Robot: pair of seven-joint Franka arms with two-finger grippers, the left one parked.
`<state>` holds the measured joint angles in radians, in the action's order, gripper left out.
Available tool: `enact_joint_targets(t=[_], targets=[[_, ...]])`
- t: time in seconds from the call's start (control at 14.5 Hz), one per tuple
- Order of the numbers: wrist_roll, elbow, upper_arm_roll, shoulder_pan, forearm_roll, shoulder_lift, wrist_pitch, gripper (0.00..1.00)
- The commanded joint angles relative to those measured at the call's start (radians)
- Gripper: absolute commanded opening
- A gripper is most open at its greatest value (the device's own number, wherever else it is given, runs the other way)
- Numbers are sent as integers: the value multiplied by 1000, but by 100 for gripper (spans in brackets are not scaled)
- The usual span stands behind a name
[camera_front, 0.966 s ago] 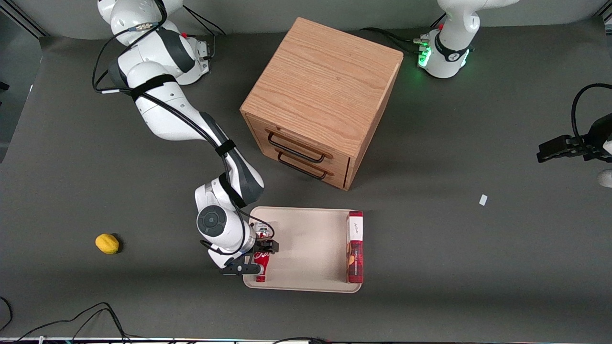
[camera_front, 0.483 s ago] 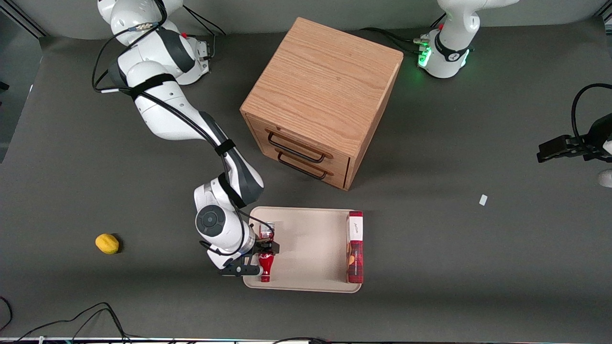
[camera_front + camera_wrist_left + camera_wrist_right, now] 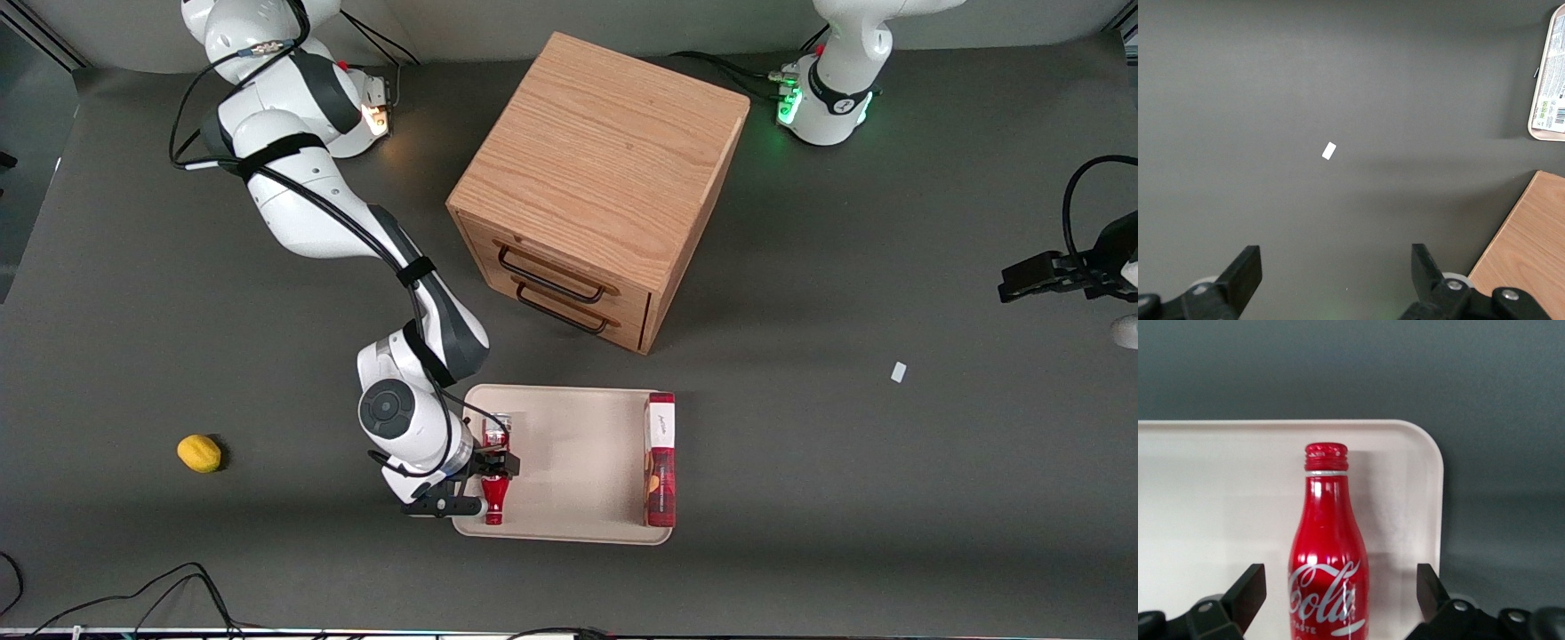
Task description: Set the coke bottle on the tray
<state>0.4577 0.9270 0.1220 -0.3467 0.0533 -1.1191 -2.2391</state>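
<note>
The coke bottle lies on its side on the beige tray, at the tray's end toward the working arm. Its red cap points toward the front camera and its silver end points away from it. My gripper hovers just above the bottle's body, open. In the right wrist view the bottle rests on the tray between the two fingertips, with a gap on each side. The gripper touches nothing.
A long red box lies along the tray's end toward the parked arm. A wooden drawer cabinet stands farther from the front camera than the tray. A lemon lies toward the working arm's end. A small white scrap lies toward the parked arm's.
The fingers have opened off the bottle, which shifted slightly toward the tray's middle and now rests there. The wrist has drawn back a little.
</note>
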Motion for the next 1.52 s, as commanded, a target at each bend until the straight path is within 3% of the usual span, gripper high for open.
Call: enact_joint_targets(t=[0.0,0.48,0.76,1.03,1.45], targets=[[19,74,-1,1,16,106,27,100],[-92,367,1,123,3,483,200,100],[-106,700,-5,202,-22,816,222,100],[-146,943,-68,207,-70,1091,255,100],[-312,978,-185,204,-75,1282,516,100]])
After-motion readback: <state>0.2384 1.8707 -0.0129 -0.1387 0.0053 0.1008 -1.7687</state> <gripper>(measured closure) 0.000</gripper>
